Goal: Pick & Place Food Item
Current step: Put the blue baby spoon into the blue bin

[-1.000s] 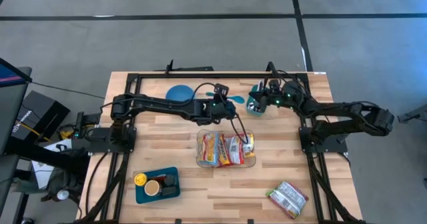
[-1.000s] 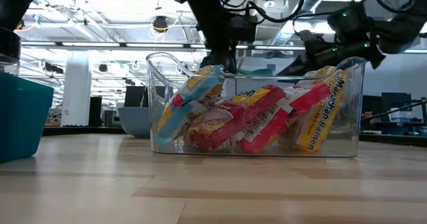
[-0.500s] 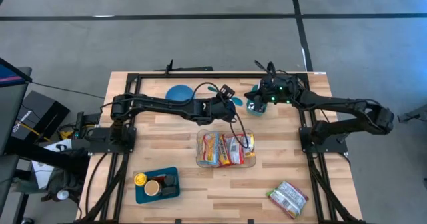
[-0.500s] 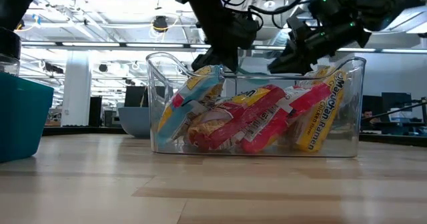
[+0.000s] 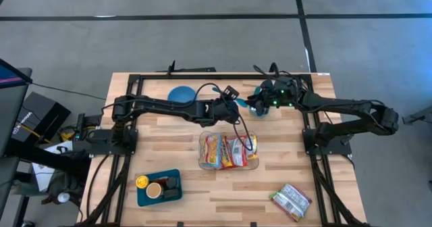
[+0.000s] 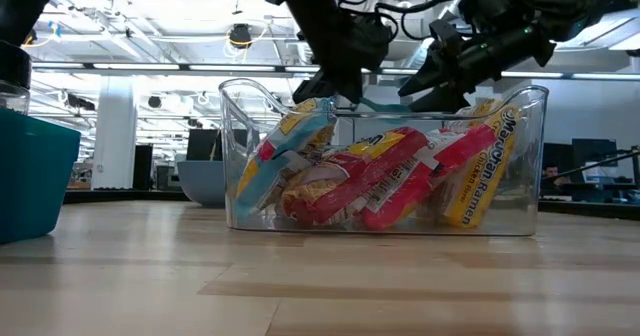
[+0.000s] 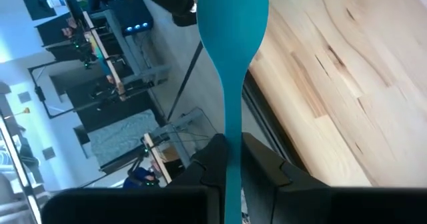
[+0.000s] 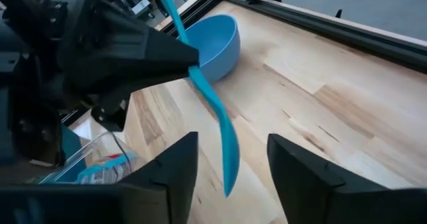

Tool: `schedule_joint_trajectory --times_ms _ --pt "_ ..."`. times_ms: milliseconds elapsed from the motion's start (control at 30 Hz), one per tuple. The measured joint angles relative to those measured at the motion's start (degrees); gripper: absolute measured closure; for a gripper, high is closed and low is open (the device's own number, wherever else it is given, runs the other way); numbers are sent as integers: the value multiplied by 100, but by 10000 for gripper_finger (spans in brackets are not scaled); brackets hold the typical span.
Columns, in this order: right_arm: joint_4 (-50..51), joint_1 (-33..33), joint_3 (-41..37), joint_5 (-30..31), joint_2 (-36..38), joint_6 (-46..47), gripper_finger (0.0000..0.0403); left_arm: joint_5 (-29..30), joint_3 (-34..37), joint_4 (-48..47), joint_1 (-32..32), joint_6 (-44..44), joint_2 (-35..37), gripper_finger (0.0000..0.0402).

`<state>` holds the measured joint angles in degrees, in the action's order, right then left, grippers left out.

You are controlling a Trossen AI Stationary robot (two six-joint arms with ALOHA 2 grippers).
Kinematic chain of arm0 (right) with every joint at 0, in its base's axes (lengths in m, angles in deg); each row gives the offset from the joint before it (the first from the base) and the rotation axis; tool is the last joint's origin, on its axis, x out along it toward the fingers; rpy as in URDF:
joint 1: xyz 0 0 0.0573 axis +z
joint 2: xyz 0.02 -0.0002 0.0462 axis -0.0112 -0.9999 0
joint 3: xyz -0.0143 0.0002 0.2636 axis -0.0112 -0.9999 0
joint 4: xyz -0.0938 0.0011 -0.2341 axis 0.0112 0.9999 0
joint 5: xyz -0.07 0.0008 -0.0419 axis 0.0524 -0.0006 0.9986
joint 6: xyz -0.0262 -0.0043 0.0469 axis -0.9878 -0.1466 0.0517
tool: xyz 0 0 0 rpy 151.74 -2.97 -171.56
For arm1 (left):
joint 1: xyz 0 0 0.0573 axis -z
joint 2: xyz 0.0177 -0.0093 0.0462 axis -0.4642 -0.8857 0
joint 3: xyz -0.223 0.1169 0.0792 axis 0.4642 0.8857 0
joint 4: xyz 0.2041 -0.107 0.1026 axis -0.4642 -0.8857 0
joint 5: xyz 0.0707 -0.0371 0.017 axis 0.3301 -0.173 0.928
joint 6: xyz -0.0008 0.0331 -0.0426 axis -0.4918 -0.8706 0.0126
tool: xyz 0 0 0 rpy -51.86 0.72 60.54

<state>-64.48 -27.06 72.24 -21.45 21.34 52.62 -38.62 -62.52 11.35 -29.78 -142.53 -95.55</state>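
A teal spoon (image 7: pixel 233 24) hangs in the air above the table's far middle, with my left gripper (image 5: pixel 236 103) shut on it. In the right wrist view the spoon (image 8: pixel 215 111) slants down from my left gripper (image 8: pixel 190 56), and its broad end lies ahead of my right gripper (image 8: pixel 230 167). My right gripper (image 5: pixel 260 104) is open, one finger on each side of that end and apart from it. A clear bin (image 5: pixel 228 151) holds several ramen packets in the middle of the table. My left gripper pinches the spoon's thin handle (image 7: pixel 231 127) between its two fingers, partway along its length. The fingers come level from the table's left and cross the handle at a slant. The spoon is lifted clear, its broad end (image 8: pixel 229 159) low and toward my right gripper.
A blue bowl (image 5: pixel 181 94) stands at the far side, left of the grippers. A teal tray (image 5: pixel 158 186) with small items sits near the front left. A loose packet (image 5: pixel 291 200) lies at the front right. A dark frame rail (image 5: pixel 223 74) runs along the far edge.
My right gripper has risen and gone a little toward the table's left, up to the spoon's broad end, and its fingers have opened. My left gripper has stayed in place and rolled about its own axis, and the spoon has turned with it.
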Motion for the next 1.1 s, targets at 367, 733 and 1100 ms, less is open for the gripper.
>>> schedule_joint_trajectory --times_ms 367,733,1100 --pt "-6 0 0 33 -50 7 240 -24 0 251 22 -192 0 380" --pt "41 165 0 48 -52 22 281 -22 0 326 24 -192 0 380" --pt "132 218 0 265 -52 154 311 -22 0 326 24 -192 0 380"
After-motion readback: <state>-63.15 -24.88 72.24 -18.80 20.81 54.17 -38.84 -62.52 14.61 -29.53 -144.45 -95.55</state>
